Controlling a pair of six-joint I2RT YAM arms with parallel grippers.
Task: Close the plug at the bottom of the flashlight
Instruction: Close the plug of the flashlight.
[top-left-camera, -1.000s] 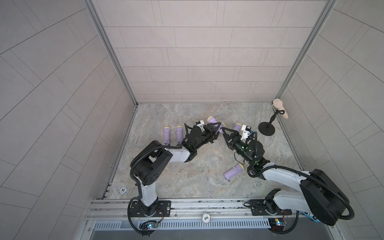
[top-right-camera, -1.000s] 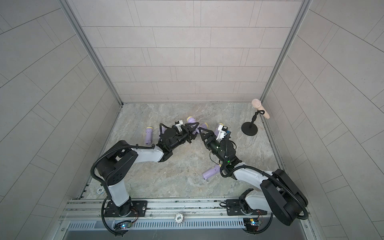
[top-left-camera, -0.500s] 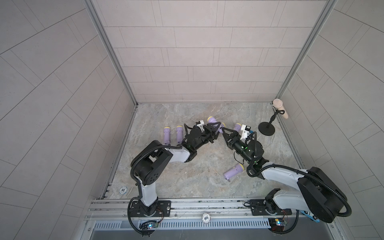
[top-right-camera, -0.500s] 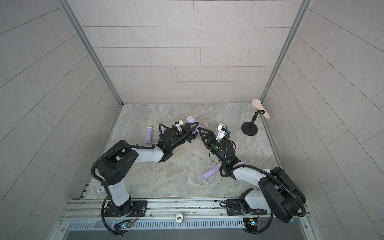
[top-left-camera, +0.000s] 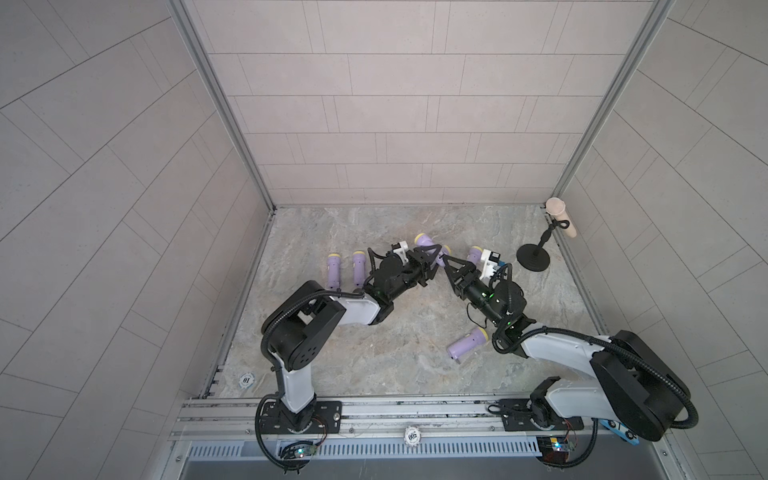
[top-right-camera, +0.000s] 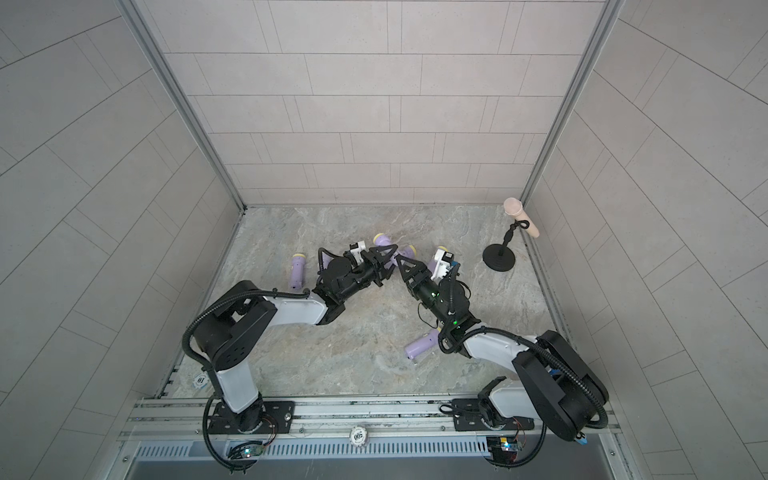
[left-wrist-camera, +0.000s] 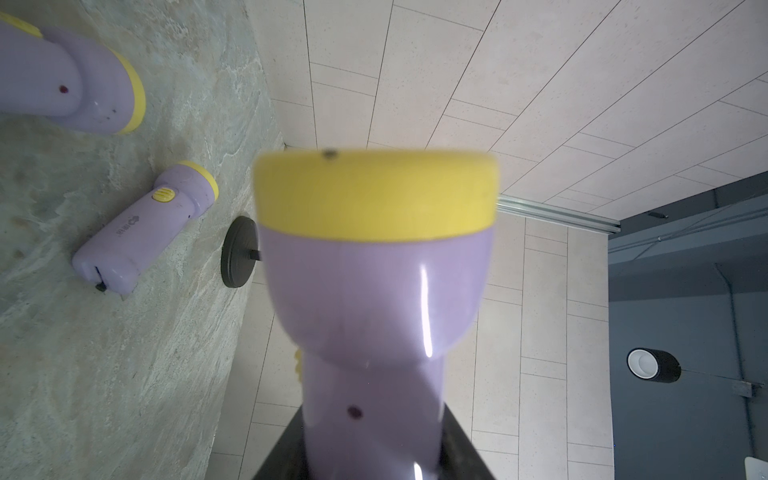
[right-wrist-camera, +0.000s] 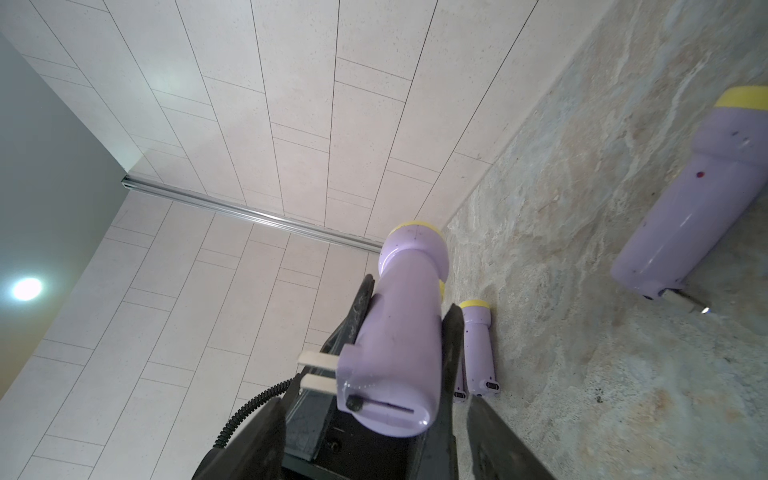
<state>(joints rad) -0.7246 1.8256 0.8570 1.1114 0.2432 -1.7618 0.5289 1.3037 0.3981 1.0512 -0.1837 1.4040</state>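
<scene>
My left gripper is shut on the body of a purple flashlight with a yellow head and holds it off the floor. Its bottom end faces my right gripper. The plug stands out sideways from that end as two pale prongs. My right gripper is open, with one jaw on each side of the flashlight's bottom end. In both top views the two grippers meet tip to tip and hide the flashlight's body.
Other purple flashlights lie on the stone floor: two side by side at the left, one near the front, one behind my right wrist, one close by. A black stand stands at the right wall.
My right arm's elbow has moved a little to the left, with the jaws still just as open around the flashlight's bottom end. The left arm and the held flashlight have not moved.
</scene>
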